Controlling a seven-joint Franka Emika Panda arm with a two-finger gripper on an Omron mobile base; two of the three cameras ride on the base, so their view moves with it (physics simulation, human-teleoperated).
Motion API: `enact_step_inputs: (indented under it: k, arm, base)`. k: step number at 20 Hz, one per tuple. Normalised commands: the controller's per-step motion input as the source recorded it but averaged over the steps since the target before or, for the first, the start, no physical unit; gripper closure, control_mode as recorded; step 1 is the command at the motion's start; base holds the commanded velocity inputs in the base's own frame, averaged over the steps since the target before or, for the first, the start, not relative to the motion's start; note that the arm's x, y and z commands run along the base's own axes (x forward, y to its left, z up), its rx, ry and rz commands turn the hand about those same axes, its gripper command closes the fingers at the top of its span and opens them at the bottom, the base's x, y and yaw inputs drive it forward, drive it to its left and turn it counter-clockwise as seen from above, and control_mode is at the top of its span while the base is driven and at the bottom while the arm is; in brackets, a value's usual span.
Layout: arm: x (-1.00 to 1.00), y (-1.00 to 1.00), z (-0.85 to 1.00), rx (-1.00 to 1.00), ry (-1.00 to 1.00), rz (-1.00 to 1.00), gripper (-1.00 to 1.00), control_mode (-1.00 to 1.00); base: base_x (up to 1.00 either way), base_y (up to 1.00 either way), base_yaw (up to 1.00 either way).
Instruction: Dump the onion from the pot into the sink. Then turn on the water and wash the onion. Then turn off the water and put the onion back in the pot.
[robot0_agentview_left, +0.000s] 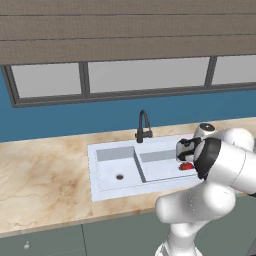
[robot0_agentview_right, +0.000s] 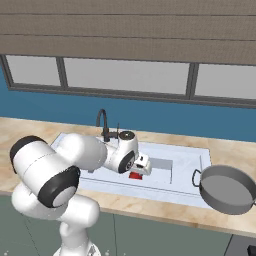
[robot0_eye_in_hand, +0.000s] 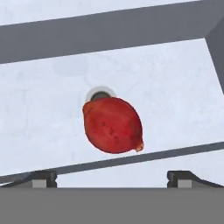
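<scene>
In sink (robot0_agentview_right: 192, 161) basin: onion (robot0_eye_in_hand: 113, 125) (over drain); pot (robot0_agentview_right: 226, 189) empty.

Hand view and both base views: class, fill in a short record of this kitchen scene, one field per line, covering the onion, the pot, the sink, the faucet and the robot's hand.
onion: red, lying in the sink's larger basin, beside the drain
pot: grey, empty, on the counter to the right of the sink
sink: white, two basins
faucet: dark gooseneck behind the sink, no water seen running
hand: open, above the onion, holding nothing
counter: beige marbled stone
</scene>
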Motion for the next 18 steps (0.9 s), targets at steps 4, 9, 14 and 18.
enact_step_inputs:
  k: [4, 9, 14, 18]
  arm:
    - [0.41, 0.0, -0.18, 0.0, 0.0, 0.03, -1.0, -1.0]
    - [0.2, 0.0, -0.17, 0.0, 0.0, 0.02, -1.0, -1.0]
    - [0.04, 0.0, -0.26, 0.0, 0.0, 0.02, -1.0, -1.0]
    - [0.0, 0.0, -0.23, 0.0, 0.0, 0.01, -1.0, -1.0]
  base:
    - [0.0, 0.0, 0.0]
    - [0.0, 0.0, 0.0]
    - [0.0, 0.0, 0.0]
    - [0.0, 0.0, 0.0]
